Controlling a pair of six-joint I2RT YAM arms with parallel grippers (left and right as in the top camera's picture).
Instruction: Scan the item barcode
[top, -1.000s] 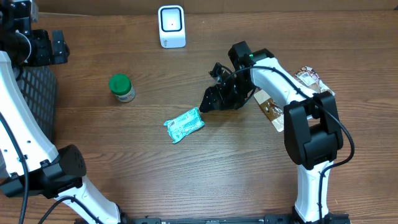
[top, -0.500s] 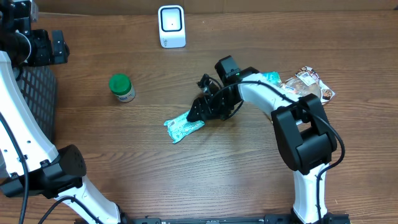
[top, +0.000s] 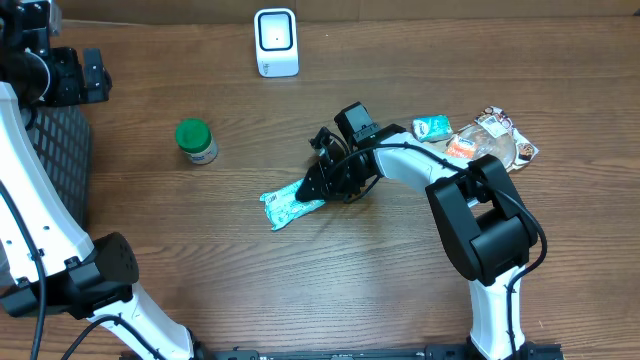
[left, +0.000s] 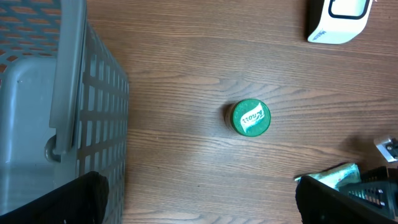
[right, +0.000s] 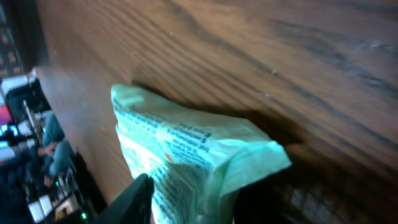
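Note:
A crinkled green packet (top: 288, 206) lies on the wooden table near its middle. My right gripper (top: 316, 184) is down at the packet's right end. In the right wrist view the packet (right: 186, 146) is bunched up between the two dark fingers of that gripper (right: 202, 205), which are closing on it. The white barcode scanner (top: 275, 42) stands at the back of the table. My left gripper (left: 199, 205) hangs high over the left side with its fingers far apart and nothing between them; the scanner (left: 339, 18) and the packet's tip (left: 336, 176) show from there.
A jar with a green lid (top: 196, 140) stands left of centre, also seen as the jar (left: 250, 117) from above. A grey mesh basket (top: 55, 160) sits at the left edge. Several snack packets (top: 490, 140) lie at the right behind my right arm.
My right gripper travelled left and down onto the green packet and started to close its fingers around the packet's end; the packet slid slightly left. The left arm stayed still.

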